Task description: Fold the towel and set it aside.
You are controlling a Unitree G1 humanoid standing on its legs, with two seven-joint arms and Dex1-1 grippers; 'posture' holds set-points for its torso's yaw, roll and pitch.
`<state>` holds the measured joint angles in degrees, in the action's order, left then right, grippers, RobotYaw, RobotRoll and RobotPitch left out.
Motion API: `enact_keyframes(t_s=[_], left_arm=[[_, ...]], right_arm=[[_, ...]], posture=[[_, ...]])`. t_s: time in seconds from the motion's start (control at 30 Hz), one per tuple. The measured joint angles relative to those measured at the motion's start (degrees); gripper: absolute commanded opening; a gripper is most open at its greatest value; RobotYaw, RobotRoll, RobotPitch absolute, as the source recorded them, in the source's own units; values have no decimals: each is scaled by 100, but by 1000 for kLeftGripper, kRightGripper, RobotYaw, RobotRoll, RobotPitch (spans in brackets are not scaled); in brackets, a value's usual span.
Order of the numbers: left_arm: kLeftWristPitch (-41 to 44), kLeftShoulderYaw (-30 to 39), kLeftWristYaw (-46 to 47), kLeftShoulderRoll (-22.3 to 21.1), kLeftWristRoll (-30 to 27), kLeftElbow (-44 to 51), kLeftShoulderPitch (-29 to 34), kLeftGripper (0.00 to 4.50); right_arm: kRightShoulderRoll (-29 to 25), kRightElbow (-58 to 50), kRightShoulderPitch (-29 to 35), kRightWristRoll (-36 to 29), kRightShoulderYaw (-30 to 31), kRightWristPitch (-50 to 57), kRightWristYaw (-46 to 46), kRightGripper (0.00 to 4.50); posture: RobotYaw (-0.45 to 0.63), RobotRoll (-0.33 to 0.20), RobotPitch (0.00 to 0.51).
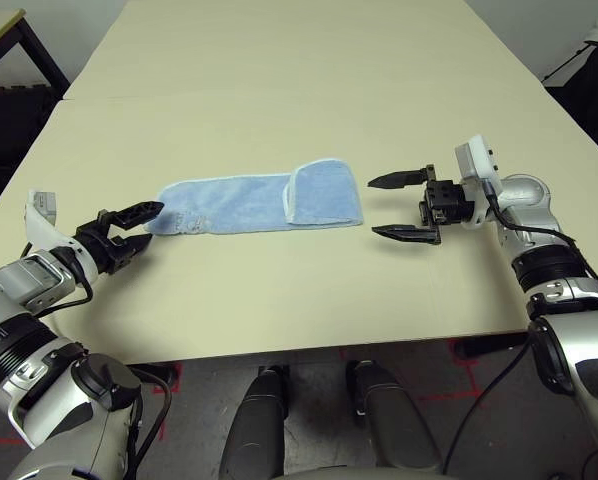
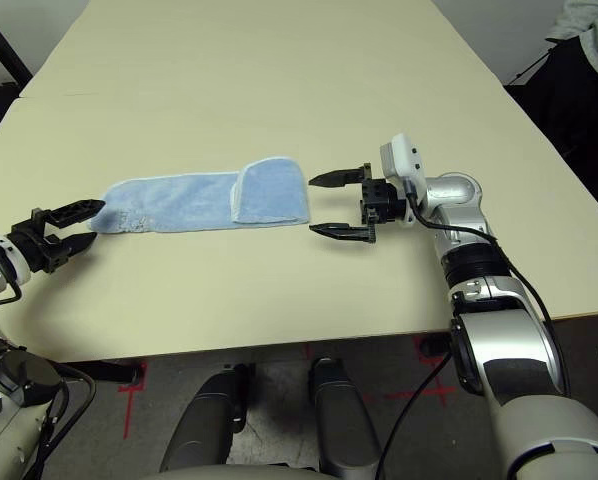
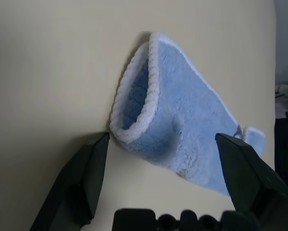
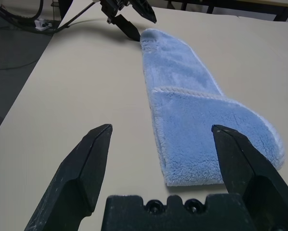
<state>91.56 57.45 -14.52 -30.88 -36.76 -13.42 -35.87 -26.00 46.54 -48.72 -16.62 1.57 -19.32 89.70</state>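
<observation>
The light-blue towel with white edging lies as a long strip across the middle of the cream table, its right end folded back over itself. My left gripper stands open at the strip's left end, fingertips just short of the cloth; the left wrist view shows that end between the black fingers. My right gripper is open a little to the right of the folded end, apart from it and holding nothing.
The table's front edge runs close below both grippers. A seam crosses the tabletop farther back. A dark table corner stands at the far left. A person's dark clothing shows at the far right.
</observation>
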Motion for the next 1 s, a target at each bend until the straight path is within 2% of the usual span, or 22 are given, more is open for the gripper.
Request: enact_keyframes(t_s=[0.27,0.43,0.53,0.87,1.0], left_arm=[[2,108,183,73,-40,-81,-151,4500],[6,225,304,270,-33,-122,-388,4500],[1,231,370,308,-1,-124,-455,3885],[-99,218,436,309,108,-308,-519,139],[-223,214,441,253,119,-309,-501,61]], right_arm=[[0,78,6,26,0,-50,0,4482],[3,105,6,38,1,-75,1,4482],[3,115,6,41,1,-80,1,4500],[3,139,7,78,1,-123,1,4500],[3,139,17,79,1,-123,1,4500]], posture=[[36,0,178],[34,0,181],[33,0,180],[30,0,179],[33,0,179]])
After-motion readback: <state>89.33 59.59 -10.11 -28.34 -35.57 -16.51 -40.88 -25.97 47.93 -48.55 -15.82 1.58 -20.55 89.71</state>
